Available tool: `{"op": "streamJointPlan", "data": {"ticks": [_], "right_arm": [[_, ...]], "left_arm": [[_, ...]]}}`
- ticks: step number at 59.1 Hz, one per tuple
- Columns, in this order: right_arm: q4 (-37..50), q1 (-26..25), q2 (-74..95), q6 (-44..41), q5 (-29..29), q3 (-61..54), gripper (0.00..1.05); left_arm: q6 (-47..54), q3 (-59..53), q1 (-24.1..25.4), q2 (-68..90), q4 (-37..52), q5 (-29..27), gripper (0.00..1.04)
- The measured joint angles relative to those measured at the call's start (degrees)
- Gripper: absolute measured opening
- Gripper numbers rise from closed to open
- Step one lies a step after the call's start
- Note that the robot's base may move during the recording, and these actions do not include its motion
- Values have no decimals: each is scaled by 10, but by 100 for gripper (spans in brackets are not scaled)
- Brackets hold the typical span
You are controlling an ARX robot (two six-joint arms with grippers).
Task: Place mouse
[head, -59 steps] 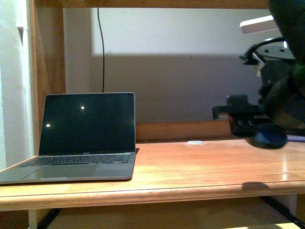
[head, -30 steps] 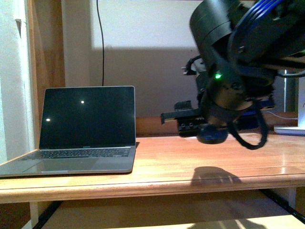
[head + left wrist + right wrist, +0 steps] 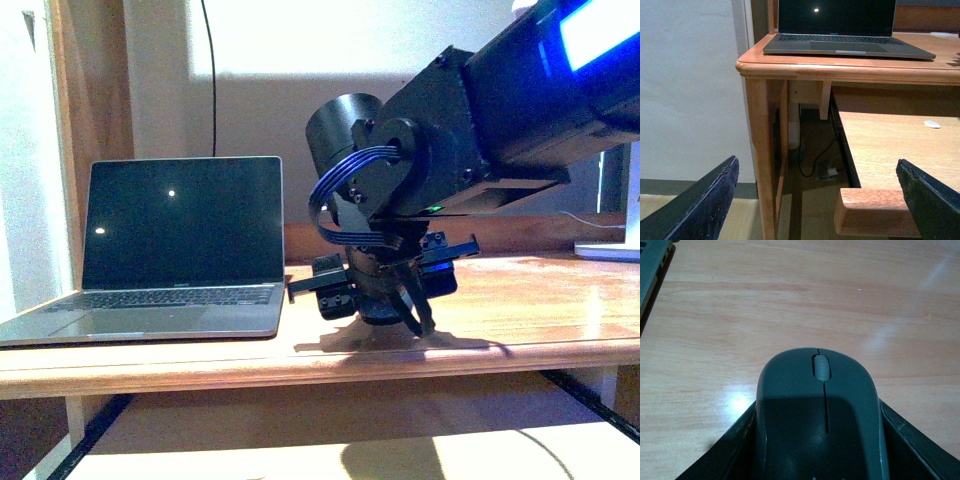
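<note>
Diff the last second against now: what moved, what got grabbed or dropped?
The right arm swung left from the right end of the desk toward the laptop and now sits low over the wood, jaws clamped on the mouse throughout; nothing let go. Whether the mouse touches the wood is unclear. The laptop stayed open, screen dark.

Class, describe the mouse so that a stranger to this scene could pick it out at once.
Find the wooden desk with the open laptop at its left end. Just right of the laptop, the right gripper holds the mouse low over the desktop. It is small, dark grey and domed, with a pale scroll wheel, unlike the flat, larger laptop.
</note>
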Motion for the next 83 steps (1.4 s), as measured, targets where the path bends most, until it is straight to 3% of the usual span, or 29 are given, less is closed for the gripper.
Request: {"op": "streamJointPlan", "data": {"ticks": [3,12,27,37,45,55,65,74,83], "right_arm": [[0,0,3,3,2,4,64],[44,-9,-11,25,-25,-17,98],[209,-69,-180,40,-148,-225,97],[350,-176,-407,40,-347,-509,97],[385,-288,-533,19,-534,-706,97],[351,-425,-635,-62,-759,-850,97],[253,-500,-682,-164,-912,-897,97],[165,-523,-679,-264,-945,-905,97],[179,-490,-672,-303,-913,-922,97]], "left_arm": [[0,0,0,0,0,0,97],[0,0,0,0,0,0,97],[0,0,0,0,0,0,97],[0,0,0,0,0,0,97],[0,0,0,0,0,0,97],[0,0,0,0,0,0,97],[0,0,0,0,0,0,97],[0,0,0,0,0,0,97],[0,0,0,0,0,0,97]]}}
